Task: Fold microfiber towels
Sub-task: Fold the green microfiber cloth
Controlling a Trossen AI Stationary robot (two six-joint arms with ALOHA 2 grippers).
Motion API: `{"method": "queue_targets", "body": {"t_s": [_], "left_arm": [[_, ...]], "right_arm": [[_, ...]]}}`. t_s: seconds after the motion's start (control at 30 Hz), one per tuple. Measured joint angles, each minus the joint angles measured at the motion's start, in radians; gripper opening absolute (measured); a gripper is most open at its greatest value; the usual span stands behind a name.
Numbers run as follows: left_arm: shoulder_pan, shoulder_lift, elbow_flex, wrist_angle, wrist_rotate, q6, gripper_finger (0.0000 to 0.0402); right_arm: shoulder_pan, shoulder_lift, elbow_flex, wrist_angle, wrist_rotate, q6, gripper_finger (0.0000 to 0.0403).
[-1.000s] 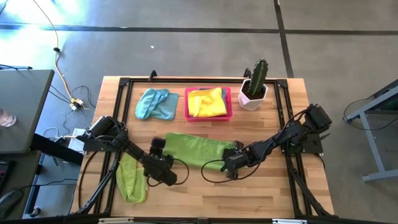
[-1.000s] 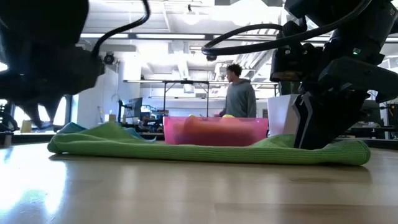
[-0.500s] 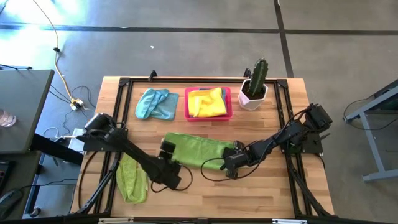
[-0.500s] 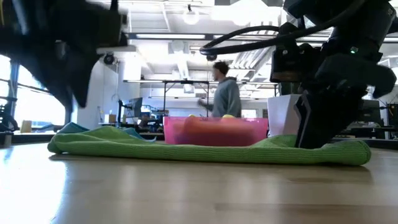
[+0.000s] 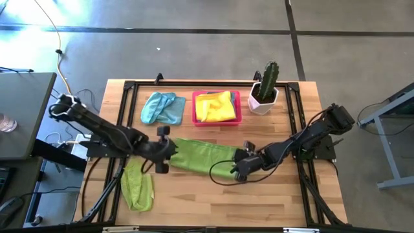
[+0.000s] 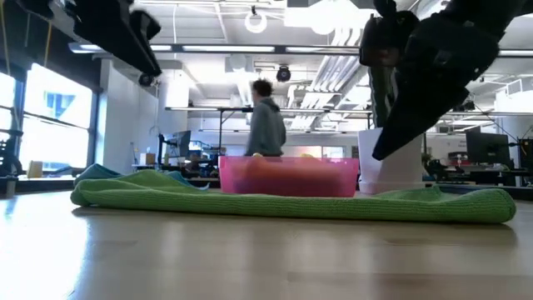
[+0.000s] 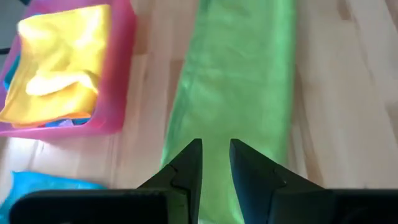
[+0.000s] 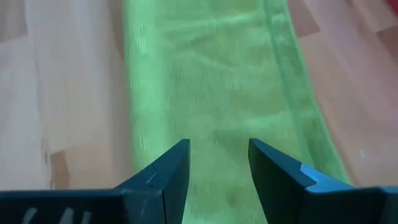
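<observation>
Both claws — left claw (image 7: 215,163), right claw (image 8: 217,163) — are released above the green towel (image 5: 200,156); a shallow pinch risks lifting one layer only

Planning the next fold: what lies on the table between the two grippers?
In the high view, only the folded lime green towel spans the stretch from the left gripper to the right gripper, each at one end of it.

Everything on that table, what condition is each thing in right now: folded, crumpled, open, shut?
Green towel in the middle: folded into a long flat strip.
Green towel near the left arm: loosely bunched.
Blue towel: crumpled.
Yellow towel: crumpled in the pink tray.
Cactus pot: upright.
Left gripper: slightly open, empty, over the strip's end.
Right gripper: open, empty, over the other end.
</observation>
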Motion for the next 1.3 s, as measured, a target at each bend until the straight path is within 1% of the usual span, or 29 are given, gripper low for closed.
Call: {"method": "queue_targets", "body": {"t_s": [0.1,0.23,0.33,0.47,0.63,0.7,0.8,0.9,1.07,1.23,1.3], "left_arm": [[0.039,-0.057,-0.139,0.188,0.034,0.017,0.0074],[0.082,-0.063,-0.271,0.416,0.124,-0.002,0.0074],[0.099,-0.035,-0.315,0.563,0.153,-0.034,0.0074],[0.109,0.014,-0.358,0.66,0.157,-0.048,0.0074],[0.108,0.108,-0.365,0.715,0.173,-0.079,0.0074],[0.109,0.156,-0.363,0.756,0.195,-0.08,0.0074],[0.108,0.217,-0.365,0.776,0.205,-0.08,0.0074],[0.108,0.265,-0.365,0.778,0.205,-0.096,0.0074],[0.101,0.322,-0.364,0.78,0.221,-0.189,0.0074],[0.053,0.37,-0.364,0.785,0.229,-0.308,0.0074],[0.026,0.387,-0.362,0.796,0.205,-0.347,0.0074]], "right_arm": [[0.0,-0.005,0.0,0.008,0.019,0.001,0.0156],[0.0,-0.005,0.0,0.012,0.024,0.026,0.0156],[0.0,-0.006,0.001,-0.005,0.024,0.073,0.0156],[0.0,-0.006,0.001,-0.009,0.02,0.133,0.0156],[0.001,-0.006,0.002,-0.027,-0.001,0.203,0.0156],[0.001,-0.007,0.002,-0.039,-0.025,0.237,0.0156],[0.001,-0.007,0.002,-0.056,-0.061,0.281,0.0156],[0.002,-0.007,0.002,-0.07,-0.087,0.29,0.0156],[0.006,-0.008,0.002,-0.12,-0.128,0.347,0.0156],[0.028,-0.008,0.002,-0.243,-0.133,0.484,0.0156],[0.039,-0.008,0.002,-0.299,-0.134,0.539,0.0156]]}}
